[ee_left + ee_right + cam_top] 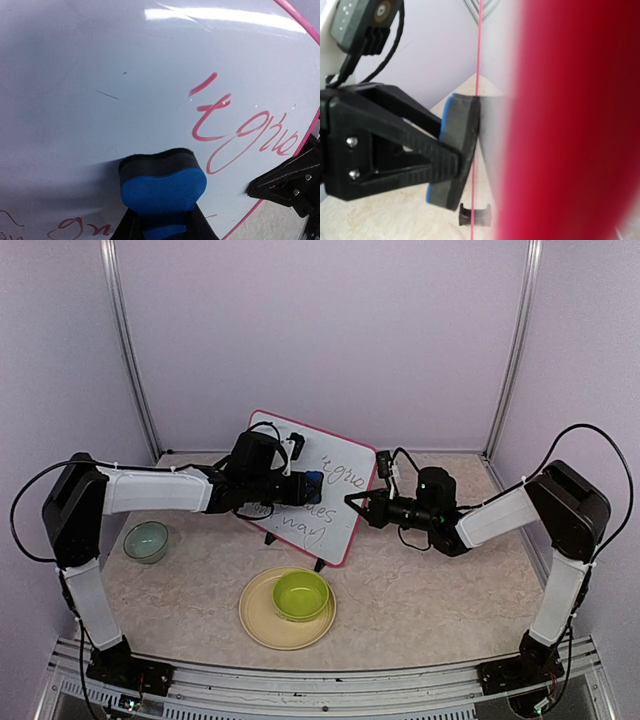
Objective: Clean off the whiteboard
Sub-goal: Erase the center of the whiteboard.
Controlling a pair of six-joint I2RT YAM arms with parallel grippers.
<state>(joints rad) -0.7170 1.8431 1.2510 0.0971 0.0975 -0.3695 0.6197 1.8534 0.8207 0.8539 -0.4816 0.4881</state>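
1. Left wrist view first: the left claw is clenched on a blue eraser, dark felt side facing the whiteboard at a tilt.
2. The right claw is clenched too. From the top it looks pinched on the board's pink-red frame at the right edge, bracing it. The right wrist camera is mostly a red blur of frame, so I can't see exactly how the fingers sit.
3. The board stands tilted on its little feet near the middle of the worktop, between the two arms.
4. The patch above the eraser looks wiped. Red handwriting sits to its right, with more along the bottom edge, so I'd say roughly halfway.
5. To do this step well, I'd hold the felt flat with even pressure, sweep sideways across the words in overlapping passes, and go easy, since a hard push could tip the board or twist it out of the bracing claw.
6. Further out, a plate with a green bowl sits in front, well apart.
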